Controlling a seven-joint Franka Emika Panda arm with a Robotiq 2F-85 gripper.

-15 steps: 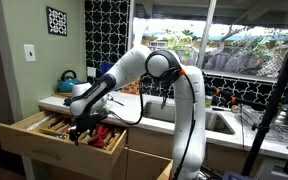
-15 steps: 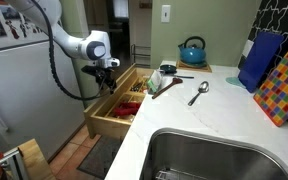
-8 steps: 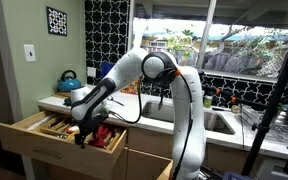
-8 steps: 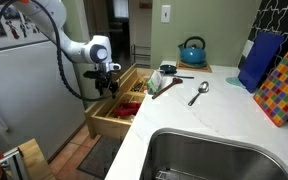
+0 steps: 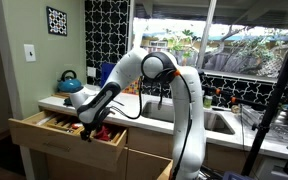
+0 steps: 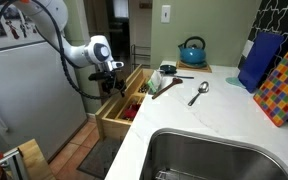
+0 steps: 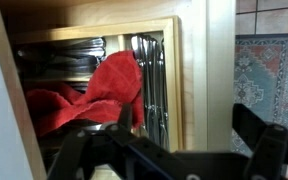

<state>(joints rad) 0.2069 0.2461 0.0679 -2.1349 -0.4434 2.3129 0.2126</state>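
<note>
My gripper is open, with its fingers on either side of the front panel of a wooden drawer. The drawer stands partly open under the counter. A red cloth lies inside it, beside a row of metal cutlery. The gripper holds nothing loose.
On the white counter stand a blue kettle, a metal spoon and a dark spatula. A sink is set in the counter. A refrigerator stands beyond the drawer. A patterned rug lies on the floor.
The drawer has slid inward toward the cabinet, and my gripper has moved with its front panel. The gripper stays open.
</note>
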